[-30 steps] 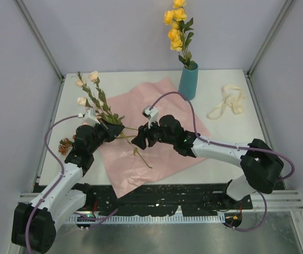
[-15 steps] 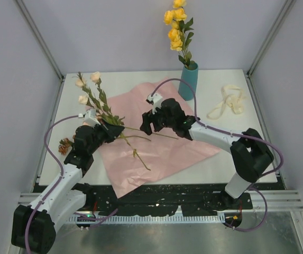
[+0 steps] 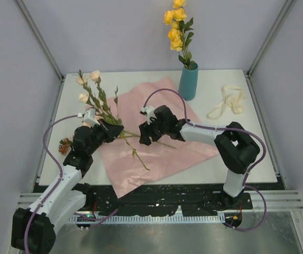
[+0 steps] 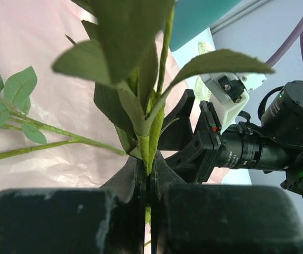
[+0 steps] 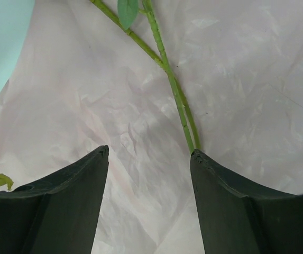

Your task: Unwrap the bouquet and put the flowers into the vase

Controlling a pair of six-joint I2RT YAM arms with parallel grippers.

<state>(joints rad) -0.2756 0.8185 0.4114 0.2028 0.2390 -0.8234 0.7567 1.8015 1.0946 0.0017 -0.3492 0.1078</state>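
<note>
The teal vase [image 3: 188,80] stands at the back with yellow flowers [image 3: 176,26] in it. The pink paper [image 3: 162,145] lies unfolded and flat on the table. My left gripper [image 3: 114,129] is shut on the green stem [image 4: 148,151] of a leafy spray with cream and peach blooms [image 3: 87,86], held up over the paper's left edge. My right gripper [image 3: 142,139] hovers open just right of it, low over the paper [image 5: 88,106]. Two thin stems [image 5: 173,90] run up to its right fingertip [image 5: 194,155], outside the gap. Nothing lies between its fingers.
A cream ribbon [image 3: 228,101] lies loose at the back right. A rusty orange bloom [image 3: 64,145] rests on the table by my left arm. The held stem's lower end shows over the paper's near part. Side walls close in the table.
My right gripper swung back toward the vase, then returned low beside the left gripper, its jaws widening. The left gripper kept its grip; its spray tipped slightly more upright.
</note>
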